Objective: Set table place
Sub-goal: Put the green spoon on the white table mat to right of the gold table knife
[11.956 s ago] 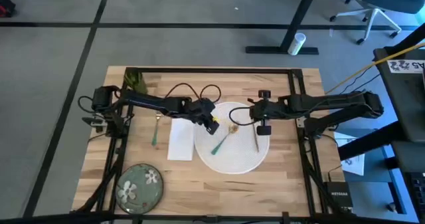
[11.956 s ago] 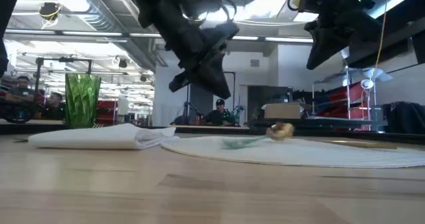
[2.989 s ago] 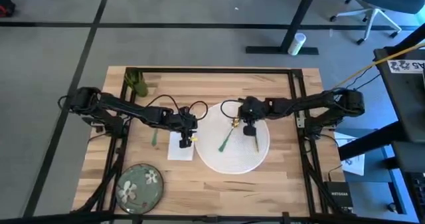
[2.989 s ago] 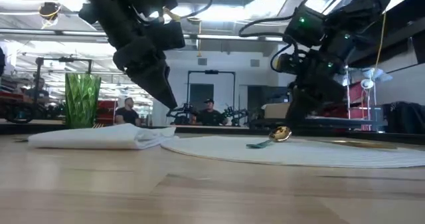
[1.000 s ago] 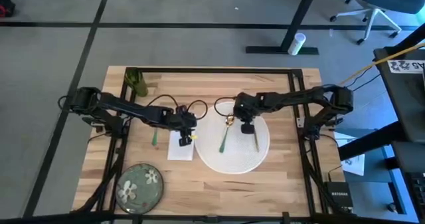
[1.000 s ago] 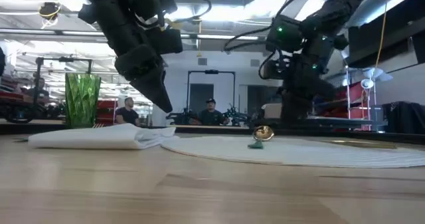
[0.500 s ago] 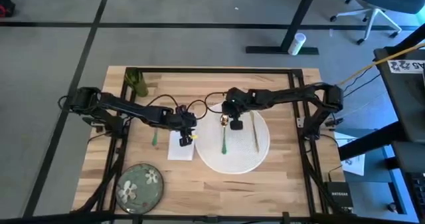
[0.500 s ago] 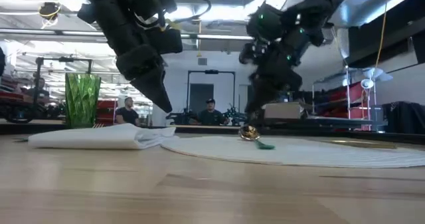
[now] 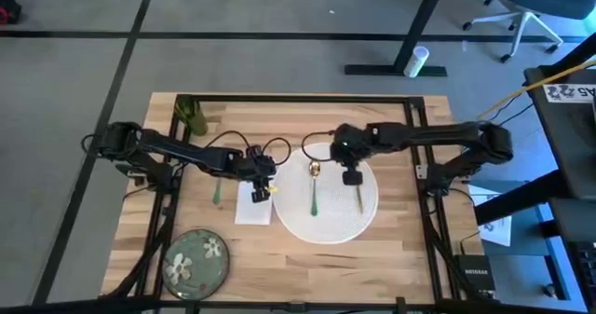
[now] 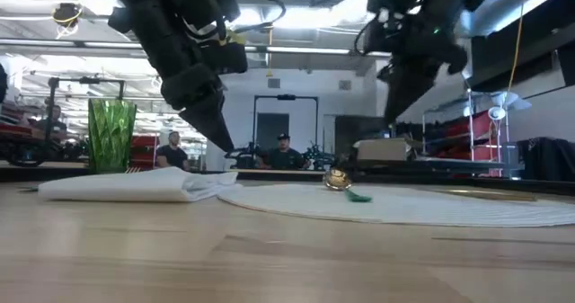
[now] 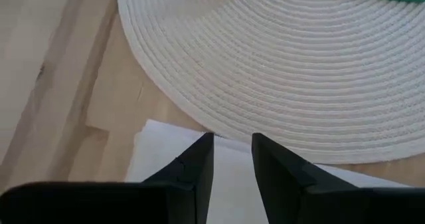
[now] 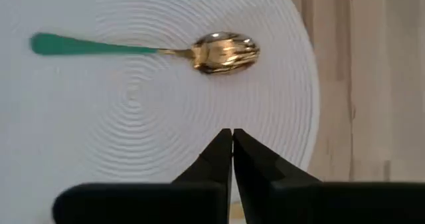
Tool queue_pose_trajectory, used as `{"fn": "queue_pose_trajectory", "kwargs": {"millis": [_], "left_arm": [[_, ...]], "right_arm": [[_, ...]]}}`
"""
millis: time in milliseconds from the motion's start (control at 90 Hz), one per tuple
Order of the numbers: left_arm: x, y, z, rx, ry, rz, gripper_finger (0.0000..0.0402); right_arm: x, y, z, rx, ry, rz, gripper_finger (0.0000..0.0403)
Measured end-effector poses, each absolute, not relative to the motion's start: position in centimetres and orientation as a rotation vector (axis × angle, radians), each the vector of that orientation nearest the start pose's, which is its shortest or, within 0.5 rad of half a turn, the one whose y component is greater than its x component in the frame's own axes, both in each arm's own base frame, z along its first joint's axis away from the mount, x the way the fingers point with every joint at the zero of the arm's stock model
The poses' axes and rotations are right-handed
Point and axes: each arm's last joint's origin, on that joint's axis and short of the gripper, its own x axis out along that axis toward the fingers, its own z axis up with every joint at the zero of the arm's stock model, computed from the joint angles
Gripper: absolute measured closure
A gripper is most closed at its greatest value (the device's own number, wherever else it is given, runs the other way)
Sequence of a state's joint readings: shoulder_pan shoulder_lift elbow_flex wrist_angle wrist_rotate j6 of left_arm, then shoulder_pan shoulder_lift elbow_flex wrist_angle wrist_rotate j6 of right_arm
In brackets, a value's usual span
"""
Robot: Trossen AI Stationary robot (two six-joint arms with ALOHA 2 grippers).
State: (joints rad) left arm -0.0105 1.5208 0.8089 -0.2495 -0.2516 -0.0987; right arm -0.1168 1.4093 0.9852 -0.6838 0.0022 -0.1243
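Gold-bowled spoon with a green handle (image 9: 315, 188) lies flat on the round white woven placemat (image 9: 331, 216), left of the mat's centre. Long axis runs near–far: gold bowl at the far end, green handle toward the near edge of the light wooden butcher-block table (image 9: 279, 258). Twelve seconds ago it lay diagonally; half a second ago the right gripper (image 9: 351, 176) sat just right of the bowl. That gripper has since moved right and lifted; it is now above the mat, clear of the spoon, with its fingers closed together and nothing between them (right wrist view: tips meet, spoon (image 12: 143, 50) beyond them).

A slim gold-coloured utensil (image 9: 358, 195) lies on the mat's right part, roughly parallel to the spoon.

Left gripper (image 9: 260, 190) is unchanged from a second ago: over the folded white napkin (image 9: 250, 209), just left of the mat. Left wrist view shows its fingers (image 11: 196, 163) a narrow gap apart, empty, above the napkin edge (image 11: 219, 167); the high view cannot resolve this.

Green-handled fork (image 9: 217, 189) lies on the table left of the napkin. Green glass cup (image 9: 191, 118) stands at the far left corner; green floral plate (image 9: 195, 261) sits at the near left. Low view alone shows people seated in the room behind.
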Motion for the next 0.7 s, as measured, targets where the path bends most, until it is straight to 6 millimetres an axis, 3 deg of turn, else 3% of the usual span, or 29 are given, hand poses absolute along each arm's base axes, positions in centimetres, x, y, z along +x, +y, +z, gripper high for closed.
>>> {"fn": "queue_pose_trajectory", "kwargs": {"millis": [278,467,567,700], "left_arm": [[28.6,1.6,17.4,-0.136,0.917,0.383,0.0314],[27.6,1.7,16.1,-0.151,0.955,0.402,0.0314],[26.5,1.8,14.7,-0.158,0.990,0.464,0.0314],[25.3,1.9,13.4,-0.166,1.000,0.552,0.0314]], "right_arm": [[27.5,1.3,23.7,0.246,0.958,-0.341,0.0402],[29.4,4.0,23.7,0.325,0.774,-0.341,0.0392],[30.9,4.7,23.1,0.372,0.682,-0.352,0.0377],[32.1,4.6,21.0,0.444,0.699,-0.415,0.0354]]}}
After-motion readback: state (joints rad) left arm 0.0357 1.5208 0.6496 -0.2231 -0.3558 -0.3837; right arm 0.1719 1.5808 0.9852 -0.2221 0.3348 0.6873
